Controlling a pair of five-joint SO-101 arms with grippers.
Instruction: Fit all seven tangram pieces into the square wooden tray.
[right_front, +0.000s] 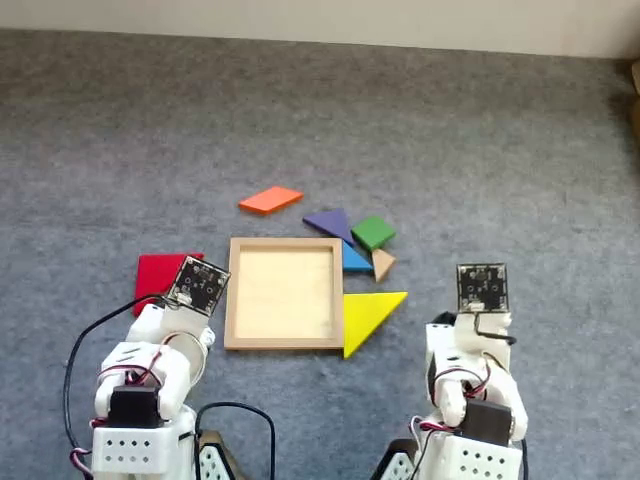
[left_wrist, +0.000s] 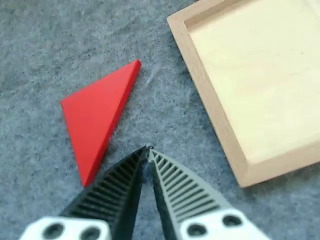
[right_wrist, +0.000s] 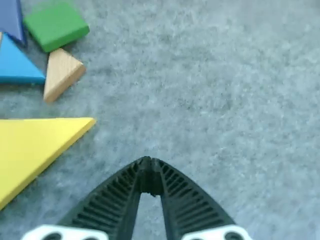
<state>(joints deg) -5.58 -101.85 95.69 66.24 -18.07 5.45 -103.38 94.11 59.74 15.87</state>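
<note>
The square wooden tray lies empty on the grey carpet, its corner also in the left wrist view. A red triangle lies left of it, just ahead of my left gripper, which is shut and holds nothing. A yellow triangle touches the tray's right edge. Behind the tray lie an orange parallelogram, a purple triangle, a green square, a blue triangle and a small wooden triangle. My right gripper is shut over bare carpet right of the yellow triangle.
Both arm bases stand at the near edge of the carpet. A pale wall strip runs along the far edge.
</note>
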